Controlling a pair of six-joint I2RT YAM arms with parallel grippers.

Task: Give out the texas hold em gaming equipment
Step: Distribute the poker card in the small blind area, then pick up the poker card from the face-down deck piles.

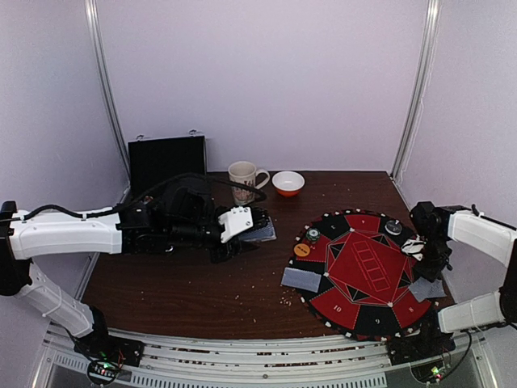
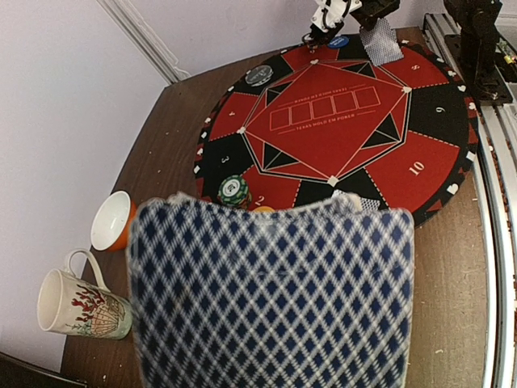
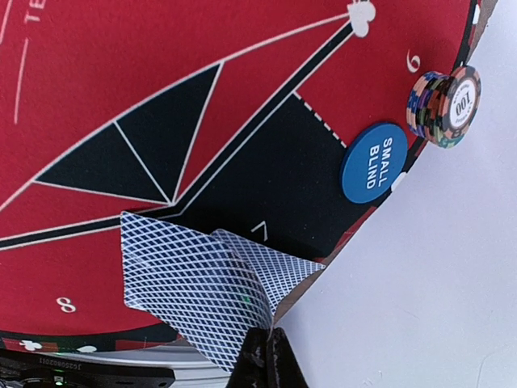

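Observation:
My left gripper hangs over the brown table left of the round red-and-black poker mat and is shut on a deck of cards. The deck's blue diamond back fills the lower left wrist view and hides the fingers. At the mat's right edge, my right gripper is shut on the corner of a bent playing card, with a second card just behind it. A blue "small blind" disc and a chip stack lie close by. An orange disc, a green-white chip, a black chip and a card sit on the mat's rim.
A patterned mug and an orange-and-white bowl stand at the back of the table. An open black case stands against the wall at the back left. Crumbs dot the brown table.

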